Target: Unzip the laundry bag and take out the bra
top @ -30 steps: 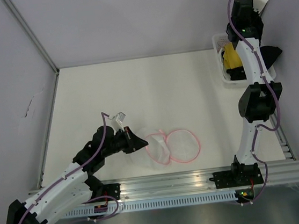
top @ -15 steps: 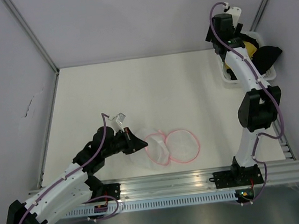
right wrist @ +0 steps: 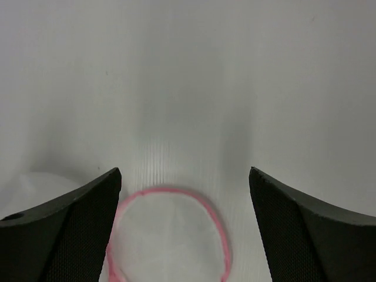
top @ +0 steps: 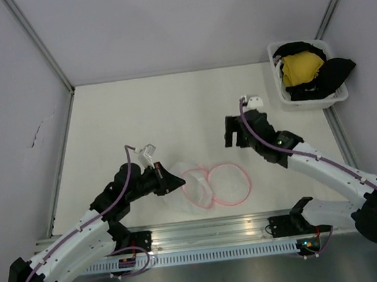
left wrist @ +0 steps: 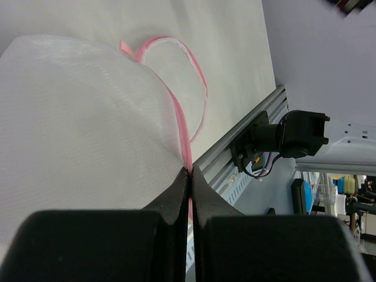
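The laundry bag (top: 211, 186) lies unzipped on the table as two round white mesh halves edged in pink. My left gripper (top: 171, 182) is shut on its pink rim at the left side; in the left wrist view the trim (left wrist: 189, 167) runs straight into the shut jaws, with mesh (left wrist: 88, 117) bulging beside it. The yellow bra (top: 302, 65) sits bundled in the white basket (top: 311, 104) at the back right. My right gripper (top: 233, 136) hovers open over the table just beyond the bag. Its wrist view shows one pink-rimmed half (right wrist: 170, 235) below the spread fingers (right wrist: 64, 235), nothing between them.
A black strappy garment (top: 334, 71) lies in the basket around the bra. A metal rail (top: 253, 227) with both arm bases runs along the near edge. Grey walls close the left, back and right sides.
The right arm has swung from over the basket down to the middle of the table, and its jaws have opened. The bra stays in the basket. The left gripper keeps its hold.
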